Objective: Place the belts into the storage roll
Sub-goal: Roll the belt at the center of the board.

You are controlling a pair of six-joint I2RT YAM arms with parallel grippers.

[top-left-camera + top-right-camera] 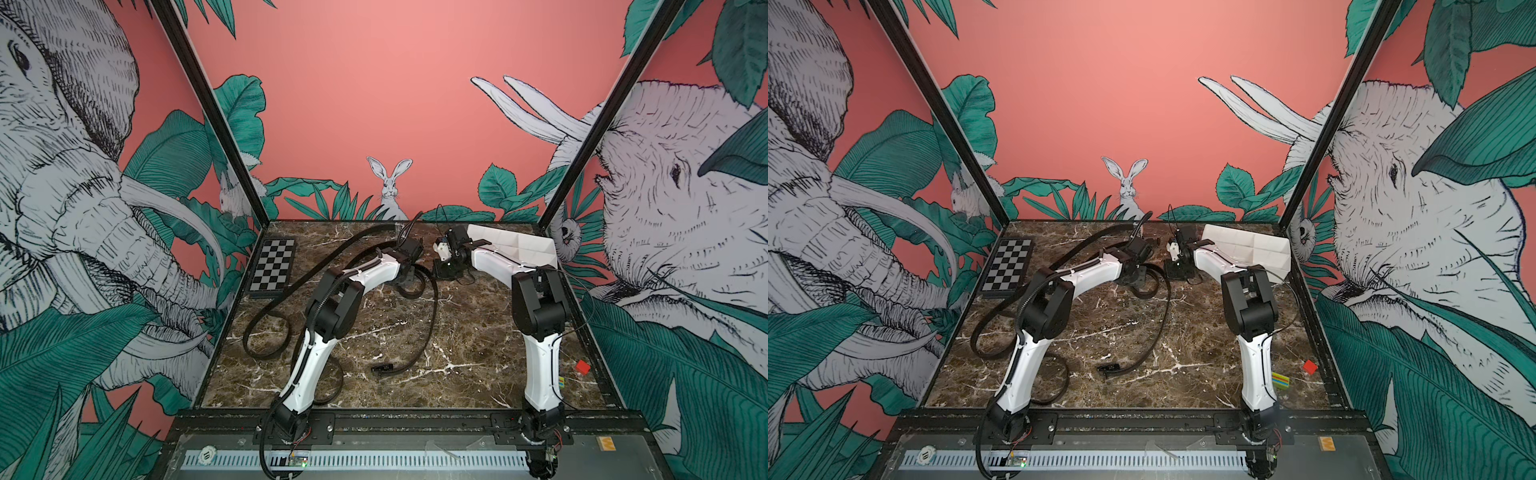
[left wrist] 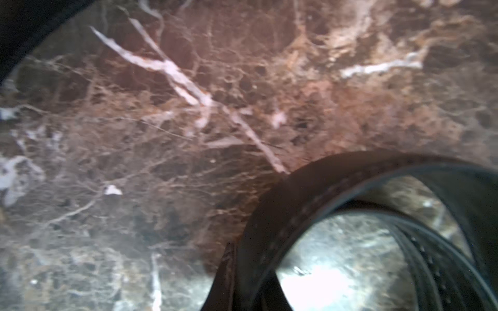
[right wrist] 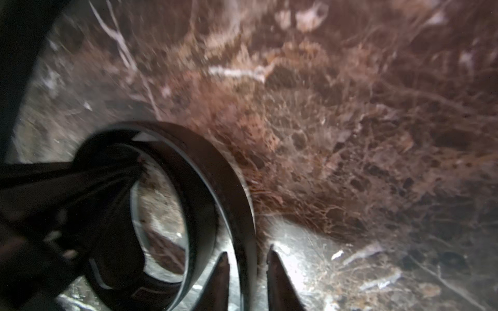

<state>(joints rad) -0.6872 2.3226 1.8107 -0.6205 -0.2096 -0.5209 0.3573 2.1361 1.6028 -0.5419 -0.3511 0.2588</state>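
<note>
Near storage roll [image 1: 515, 245], left tool [image 1: 409, 278] pinching coiled belt [image 3: 237, 194], right tool [image 3: 248, 266] spread astride its rim

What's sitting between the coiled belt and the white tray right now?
Only the right gripper, astride the coiled belt's wall, and its arm along the white tray's near edge. No loose object shows on the marble between them.

We see a coral-pink back wall [image 1: 395, 83] across the upper middle of both top views, with a white rabbit [image 1: 390, 187] drawn at its foot among green leaves [image 1: 174, 153]. Sketched elephants cover the left wall [image 1: 62, 187] and the right wall [image 1: 673, 187]. Black frame posts [image 1: 208, 112] rise from the table's far corners. The table [image 1: 457, 340], at lower centre, is dark brown marble veined white.
</note>
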